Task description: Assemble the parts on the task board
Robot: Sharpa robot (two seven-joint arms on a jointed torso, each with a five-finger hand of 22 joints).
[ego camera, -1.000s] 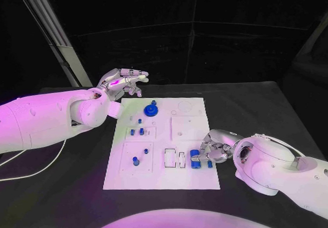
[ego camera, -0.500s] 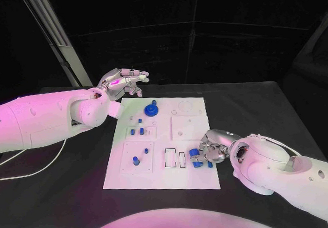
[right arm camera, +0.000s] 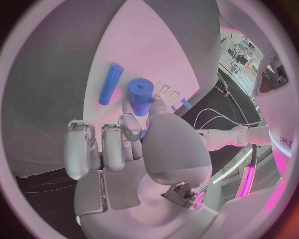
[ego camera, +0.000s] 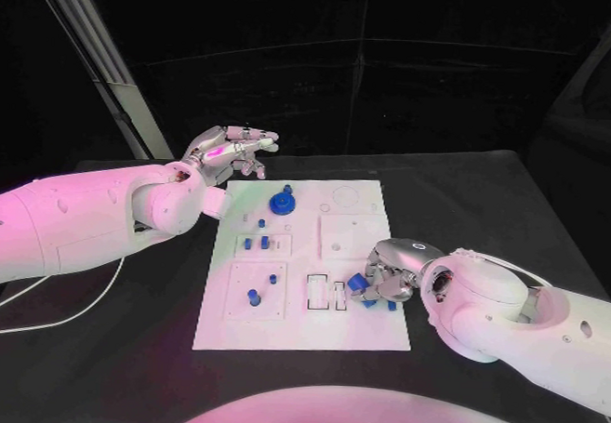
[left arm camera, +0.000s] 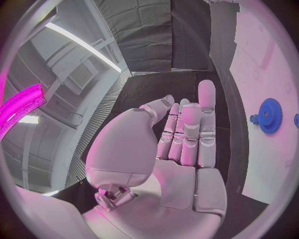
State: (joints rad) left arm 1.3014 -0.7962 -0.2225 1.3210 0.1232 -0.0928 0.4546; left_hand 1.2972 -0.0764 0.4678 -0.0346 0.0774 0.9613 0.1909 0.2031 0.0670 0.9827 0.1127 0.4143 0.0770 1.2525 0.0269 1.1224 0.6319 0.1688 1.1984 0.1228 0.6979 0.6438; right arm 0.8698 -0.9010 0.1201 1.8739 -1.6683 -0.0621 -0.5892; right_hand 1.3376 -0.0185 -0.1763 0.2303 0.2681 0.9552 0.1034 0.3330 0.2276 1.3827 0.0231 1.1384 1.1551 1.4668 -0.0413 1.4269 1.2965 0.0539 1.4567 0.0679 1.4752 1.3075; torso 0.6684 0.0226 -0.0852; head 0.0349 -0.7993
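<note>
On the board [ego camera: 301, 332], right edge: right hand [ego camera: 384, 279] fingers clamped on a blue cylinder [right arm camera: 141, 96]; wrist view shows a thin blue rod [right arm camera: 111, 83] beside it. Left hand [ego camera: 228, 151] raised beyond the board, fingers apart, empty.

The right hand [ego camera: 384, 281] covers part of the task board [ego camera: 349, 334] at its right edge, hiding most of the blue cylinder [right arm camera: 141, 96] it pinches (its lower end sits behind the fingers [right arm camera: 129, 127]). Small parts [ego camera: 256, 244] near the board's left side are too tiny to identify.

Black curtains [ego camera: 391, 75] hang behind the dark tabletop [ego camera: 481, 208] — a pale metal post [ego camera: 103, 70] slants upward at the far left.
</note>
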